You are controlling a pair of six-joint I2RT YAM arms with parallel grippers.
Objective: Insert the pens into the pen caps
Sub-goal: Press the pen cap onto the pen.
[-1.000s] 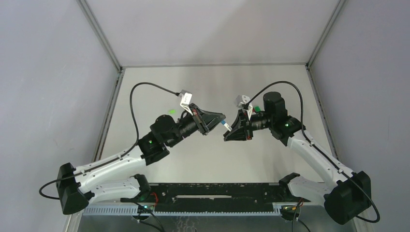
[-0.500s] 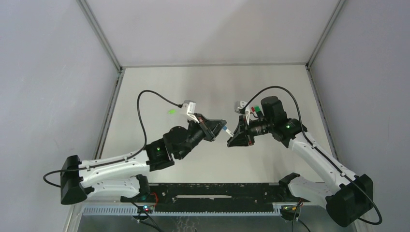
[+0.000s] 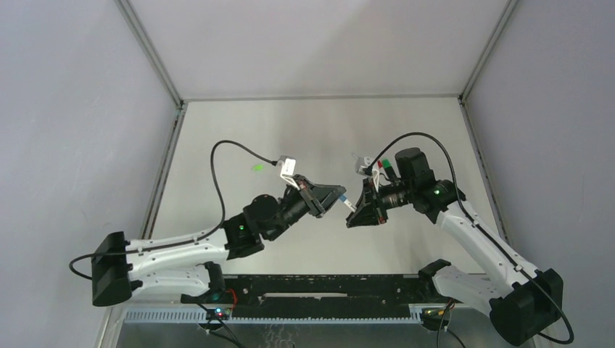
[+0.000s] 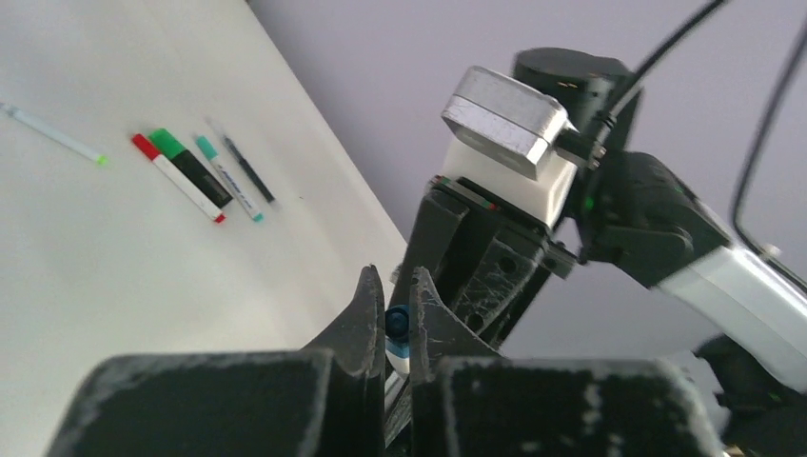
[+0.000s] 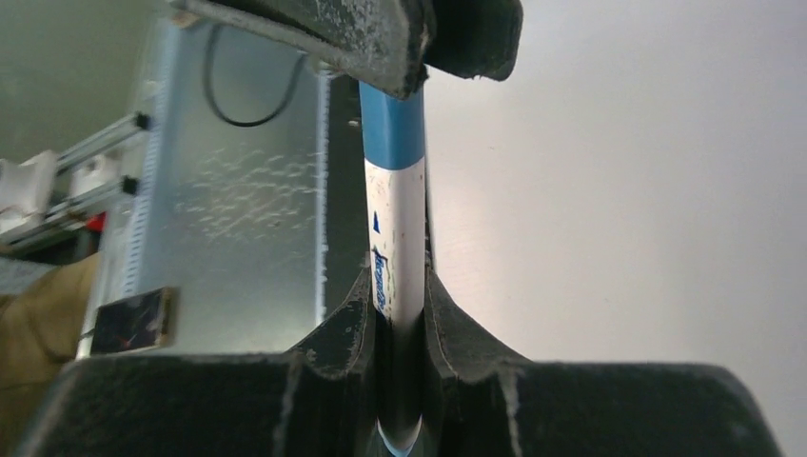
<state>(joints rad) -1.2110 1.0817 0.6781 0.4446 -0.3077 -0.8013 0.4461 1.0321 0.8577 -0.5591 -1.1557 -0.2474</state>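
The right tool (image 3: 358, 211) was closed tight on the white barrel of a pen (image 5: 398, 257), its fingers pinching the lower half. The left tool (image 4: 395, 295) faced it, tip to tip, clamped on the blue cap (image 5: 392, 129) at the pen's other end. Pen and cap hung in the air between the arms, above the middle of the worktop (image 3: 304, 130) and touching nothing else. In the right wrist view the cap met the barrel with no gap, so it looked to be on. Whether it was pushed fully home I could not tell.

The pen looked light and stiff, with a smooth plastic barrel that would likely slip or pivot in a loose pinch. A firm hold close behind the cap seemed best, so that the push would run straight along the barrel. The cap was tiny and hollow. It probably wanted holding by its sides and square to the pen, since a tilt could jam it or flick it away.

The other pens (image 4: 195, 171) lay close together, roughly side by side, on the worktop's far right, with one green-tipped pen (image 4: 52, 133) apart to the left.
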